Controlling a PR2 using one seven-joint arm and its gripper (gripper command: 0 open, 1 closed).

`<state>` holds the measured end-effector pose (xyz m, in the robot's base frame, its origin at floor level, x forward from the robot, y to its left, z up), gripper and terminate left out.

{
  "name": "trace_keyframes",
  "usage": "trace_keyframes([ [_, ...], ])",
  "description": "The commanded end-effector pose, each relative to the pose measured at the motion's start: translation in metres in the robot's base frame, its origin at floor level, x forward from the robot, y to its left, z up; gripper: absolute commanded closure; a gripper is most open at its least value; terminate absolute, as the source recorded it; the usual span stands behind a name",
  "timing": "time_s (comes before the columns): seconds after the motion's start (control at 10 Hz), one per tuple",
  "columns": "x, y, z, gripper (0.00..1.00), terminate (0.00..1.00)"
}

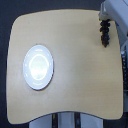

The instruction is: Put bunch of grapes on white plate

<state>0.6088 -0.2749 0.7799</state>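
Note:
The white plate (38, 67) lies on the wooden table (75, 75), toward the exterior view's left, with a shiny centre and nothing on it. The bunch of grapes (104, 32) shows as a small dark elongated cluster near the table's top right corner, far from the plate. My gripper (103, 20), a grey-white body coming in from the top right corner, sits right at the upper end of the bunch and appears shut on it. The fingertips themselves are too small and blurred to make out.
The table has rounded corners and a curved cut-out along its bottom edge. White robot parts (65, 121) show below that edge. Dark floor surrounds the table, and a grey object (124, 60) sits just off its right edge.

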Motion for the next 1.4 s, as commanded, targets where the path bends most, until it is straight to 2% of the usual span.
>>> trace_keyframes([
  [0.0,0.009,0.036,0.091,1.0,0.0],
  [0.3,0.007,0.051,0.132,1.0,0.0],
  [0.7,-0.017,0.098,0.16,1.0,0.0],
  [1.3,-0.066,0.246,0.149,1.0,0.0],
])
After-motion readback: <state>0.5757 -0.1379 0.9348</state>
